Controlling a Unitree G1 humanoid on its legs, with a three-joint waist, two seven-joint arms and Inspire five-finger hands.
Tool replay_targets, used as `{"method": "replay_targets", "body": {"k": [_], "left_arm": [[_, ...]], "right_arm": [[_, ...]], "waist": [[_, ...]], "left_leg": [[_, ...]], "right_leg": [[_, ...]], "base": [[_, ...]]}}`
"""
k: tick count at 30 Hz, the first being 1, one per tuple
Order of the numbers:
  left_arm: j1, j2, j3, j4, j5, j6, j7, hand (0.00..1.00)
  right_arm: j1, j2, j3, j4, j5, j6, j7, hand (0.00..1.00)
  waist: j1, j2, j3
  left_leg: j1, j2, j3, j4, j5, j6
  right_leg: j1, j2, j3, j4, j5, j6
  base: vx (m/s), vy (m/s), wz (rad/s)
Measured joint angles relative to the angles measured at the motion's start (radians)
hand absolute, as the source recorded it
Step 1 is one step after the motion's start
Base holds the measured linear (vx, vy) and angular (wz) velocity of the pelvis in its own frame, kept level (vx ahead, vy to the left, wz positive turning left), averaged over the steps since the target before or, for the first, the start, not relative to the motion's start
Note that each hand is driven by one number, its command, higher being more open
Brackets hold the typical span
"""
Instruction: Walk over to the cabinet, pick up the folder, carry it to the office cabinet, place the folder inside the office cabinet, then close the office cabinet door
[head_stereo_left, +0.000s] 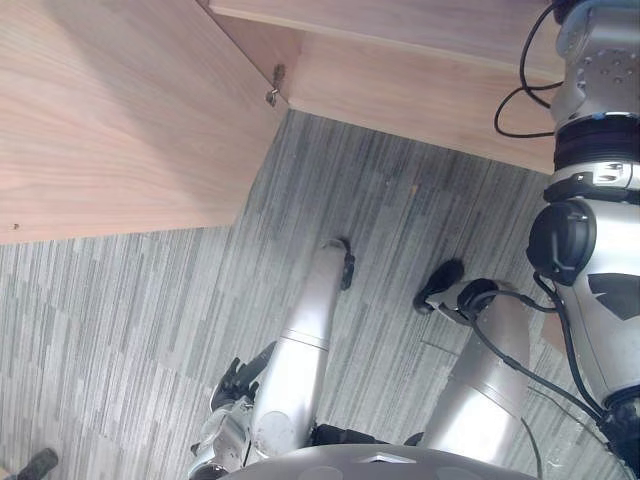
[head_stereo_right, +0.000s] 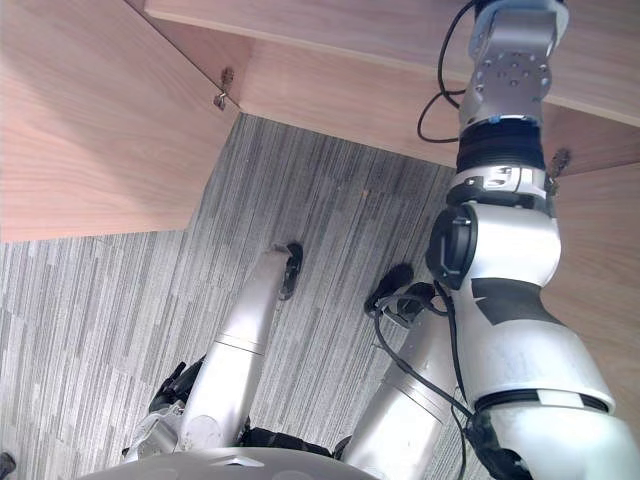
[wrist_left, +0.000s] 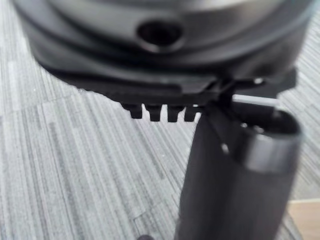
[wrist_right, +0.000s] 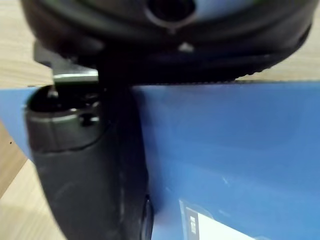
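**Inside the cabinet (head_stereo_left: 400, 90): folder going in**

Your right hand (wrist_right: 85, 165) reaches into the cabinet, thumb clamped on the blue folder (wrist_right: 225, 150), with the cabinet's wood close around it. Placing looks under way. Next, set the folder down, release, draw clear, then swing shut the door (head_stereo_left: 110, 120) standing open left of the cabinet. Your left hand (head_stereo_left: 238, 385) hangs below the cabinet, fingers loose.

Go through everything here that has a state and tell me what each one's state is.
cabinet door: swung open.
blue folder: closed, label showing.
right robot hand: thumb across the blue folder, grip hidden.
left robot hand: open, empty, above the carpet.
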Motion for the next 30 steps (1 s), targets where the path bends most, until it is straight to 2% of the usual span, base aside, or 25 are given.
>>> {"method": "replay_targets", "body": {"k": [6,11,14,15,24,27,30], "left_arm": [[0.001,0.013,-0.061,-0.025,-0.027,0.001,0.013,1.0],[0.003,0.031,-0.099,-0.026,-0.035,0.004,0.016,1.0],[0.007,0.031,-0.108,-0.026,-0.064,0.007,0.02,1.0],[0.01,0.031,-0.108,-0.026,-0.065,0.009,0.02,1.0],[0.022,0.026,-0.076,0.007,-0.064,0.022,0.02,1.0],[0.022,0.013,-0.011,0.015,-0.062,0.021,0.019,1.0],[0.022,0.0,0.045,0.027,-0.059,0.021,0.015,1.0]], "right_arm": [[0.001,0.022,-0.097,-0.08,0.076,-0.159,-0.03,0.0],[0.001,0.012,-0.129,-0.128,0.076,-0.217,-0.049,0.0],[0.001,0.01,-0.129,-0.156,0.075,-0.216,-0.057,0.0],[0.001,0.009,-0.126,-0.158,0.075,-0.215,-0.061,1.0],[0.001,-0.019,-0.053,-0.158,0.062,-0.186,-0.055,1.0],[0.001,-0.02,-0.029,-0.154,-0.021,-0.146,-0.041,1.0],[0.02,-0.019,0.013,-0.136,-0.122,-0.078,-0.027,1.0]], "waist": [[0.027,0.008,0.003],[0.024,0.015,0.004],[0.026,0.024,0.007],[0.026,0.025,0.007],[0.023,0.035,0.012],[0.02,0.035,0.012],[0.012,0.035,0.012]], "left_leg": [[-0.006,-0.002,-0.013,-0.01,0.01,-0.017],[-0.011,-0.017,-0.029,-0.017,0.017,-0.03],[-0.01,-0.017,-0.034,-0.025,0.02,-0.035],[-0.01,-0.017,-0.036,-0.026,0.02,-0.036],[-0.012,-0.017,-0.05,-0.038,0.027,-0.049],[-0.008,-0.016,-0.056,-0.042,0.03,-0.054],[0.015,-0.012,-0.056,-0.045,0.029,-0.055]], "right_leg": [[-0.007,-0.002,-0.011,0.01,-0.011,-0.009],[-0.007,-0.016,-0.025,0.024,-0.027,-0.021],[-0.006,-0.017,-0.028,0.024,-0.031,-0.021],[-0.006,-0.017,-0.029,0.025,-0.033,-0.022],[-0.004,-0.016,-0.043,0.022,-0.039,-0.022],[0.001,-0.014,-0.045,0.022,-0.039,-0.024],[0.025,-0.008,-0.048,0.013,-0.04,-0.022]], "base": [[-0.01,-0.003,0.05],[0.02,0.002,0.14],[0.01,0.002,0.05],[0.0,0.0,0.0],[0.01,0.02,0.02],[0.02,0.031,0.02],[0.01,0.046,-0.05]]}}
